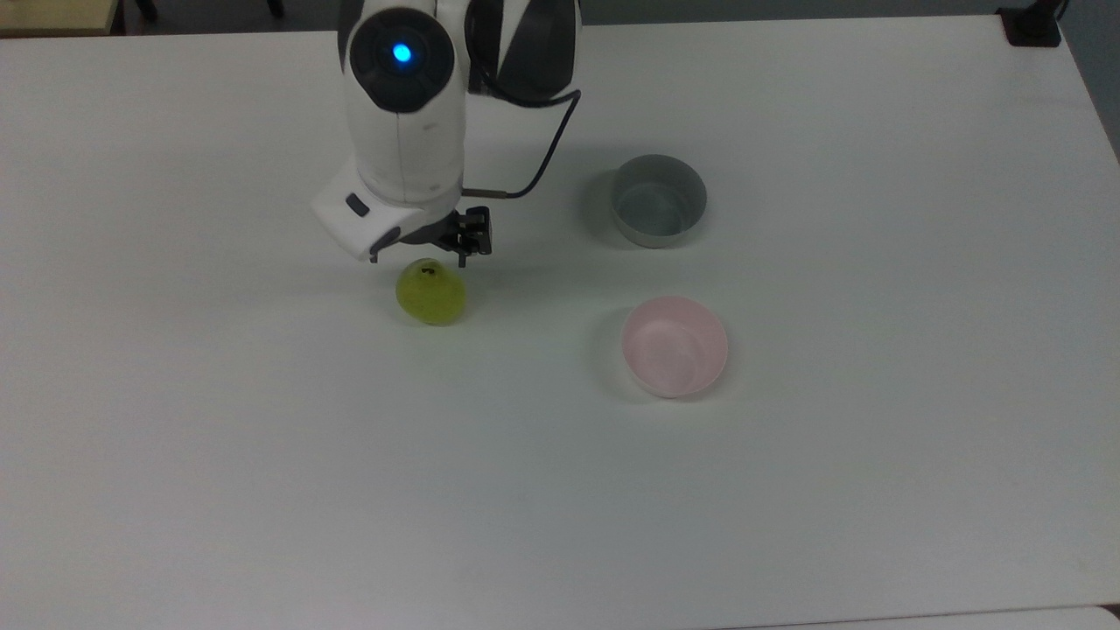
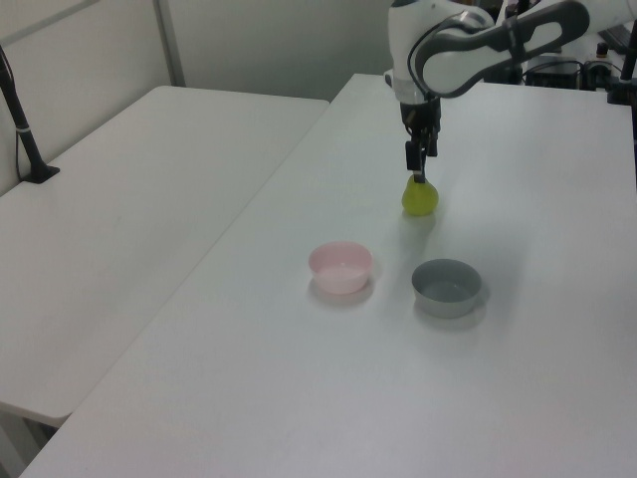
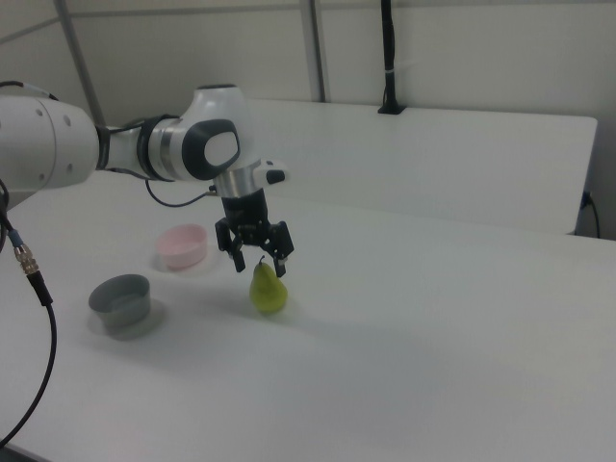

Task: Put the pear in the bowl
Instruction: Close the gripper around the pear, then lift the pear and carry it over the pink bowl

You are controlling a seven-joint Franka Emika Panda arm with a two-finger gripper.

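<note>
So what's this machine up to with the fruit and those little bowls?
A white robot arm is reaching down over a pear standing upright on the white table. Its gripper is open, fingers spread around the stem, and has not grasped the fruit yet. The pink bowl meant to receive the pear sits empty to the top view's right, apart from the fruit. A grey bowl stands beside it, also empty.

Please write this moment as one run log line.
phase: approach | gripper: open, above pear stem | pear: upright on table | pink bowl: empty | grey bowl: empty
</note>
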